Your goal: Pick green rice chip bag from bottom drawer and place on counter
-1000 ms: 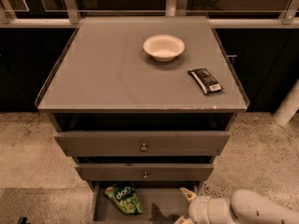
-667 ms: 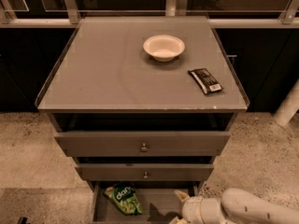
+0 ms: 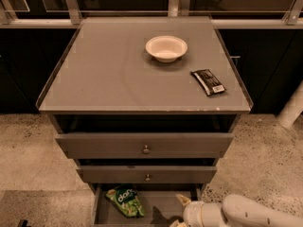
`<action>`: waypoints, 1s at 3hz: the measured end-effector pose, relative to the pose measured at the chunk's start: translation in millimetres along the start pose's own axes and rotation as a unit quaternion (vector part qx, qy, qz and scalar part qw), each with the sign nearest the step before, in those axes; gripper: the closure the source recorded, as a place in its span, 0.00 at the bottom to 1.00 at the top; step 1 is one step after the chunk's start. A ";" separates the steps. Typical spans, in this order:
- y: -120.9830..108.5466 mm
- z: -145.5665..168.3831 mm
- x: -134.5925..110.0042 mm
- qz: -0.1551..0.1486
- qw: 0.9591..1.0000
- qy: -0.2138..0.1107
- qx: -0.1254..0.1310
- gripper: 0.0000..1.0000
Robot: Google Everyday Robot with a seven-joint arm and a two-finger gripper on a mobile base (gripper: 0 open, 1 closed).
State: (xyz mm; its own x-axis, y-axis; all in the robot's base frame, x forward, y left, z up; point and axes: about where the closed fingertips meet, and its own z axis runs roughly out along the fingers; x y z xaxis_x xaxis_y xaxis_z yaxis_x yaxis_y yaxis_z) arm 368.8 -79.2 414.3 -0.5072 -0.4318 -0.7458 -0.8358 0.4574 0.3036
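The green rice chip bag (image 3: 125, 201) lies in the left part of the open bottom drawer (image 3: 161, 207), on its flat grey floor. My gripper (image 3: 182, 212) reaches in from the lower right on a white arm, over the drawer's right half, a little to the right of the bag and apart from it. One pale fingertip (image 3: 182, 200) points up and left. The counter (image 3: 113, 74) is the grey top of the cabinet, above.
A white bowl (image 3: 166, 48) and a small black flat wrapper (image 3: 208, 82) sit on the counter's right half. Two wider drawers with round knobs (image 3: 146, 149) stand slightly open above the bottom one. Speckled floor lies on both sides; a white post (image 3: 291, 109) stands at right.
The arm and gripper have moved left, closer to the bag. The bag has not moved.
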 end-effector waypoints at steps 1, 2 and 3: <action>-19.6 19.4 3.5 -0.015 0.999 -0.033 0.018 0.00; -36.4 37.9 8.4 -0.021 0.998 -0.057 0.033 0.00; -35.4 40.7 10.1 -0.019 0.998 -0.058 0.031 0.00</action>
State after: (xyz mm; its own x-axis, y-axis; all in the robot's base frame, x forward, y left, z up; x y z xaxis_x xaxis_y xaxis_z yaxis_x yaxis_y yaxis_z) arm 401.8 -68.1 371.8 -0.4448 -0.3577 -0.8211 -0.8375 0.4909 0.2398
